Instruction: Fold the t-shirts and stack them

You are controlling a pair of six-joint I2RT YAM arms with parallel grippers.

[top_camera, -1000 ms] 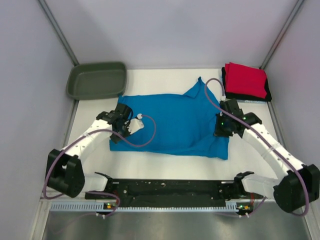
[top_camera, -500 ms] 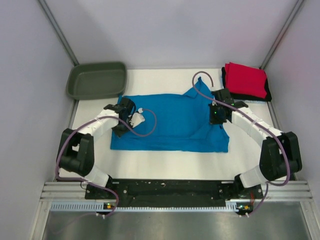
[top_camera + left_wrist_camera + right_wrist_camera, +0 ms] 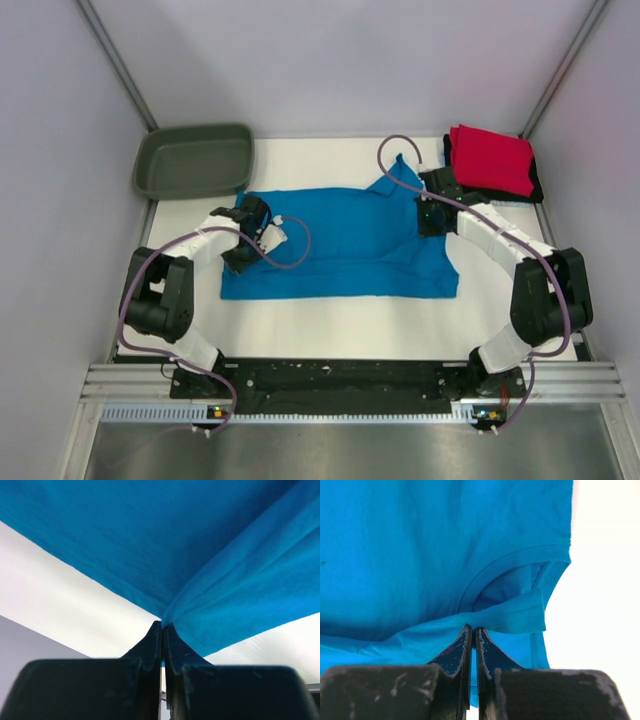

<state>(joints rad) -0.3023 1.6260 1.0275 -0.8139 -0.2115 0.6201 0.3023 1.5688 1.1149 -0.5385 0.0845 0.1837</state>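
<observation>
blue t-shirt (image 3: 340, 245), opposite edges tight in clenched left tool (image 3: 162, 628) and right tool (image 3: 473, 630)

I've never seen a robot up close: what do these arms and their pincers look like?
The left arm and right arm are white tubes joined by chunky black joints, each trailed by a thin purple cable. The left pincer and right pincer each have two flat black fingers; the right one's look scuffed.

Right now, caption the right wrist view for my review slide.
Right pincer shut on a pinched fold of the bright turquoise cloth t-shirt.
</observation>
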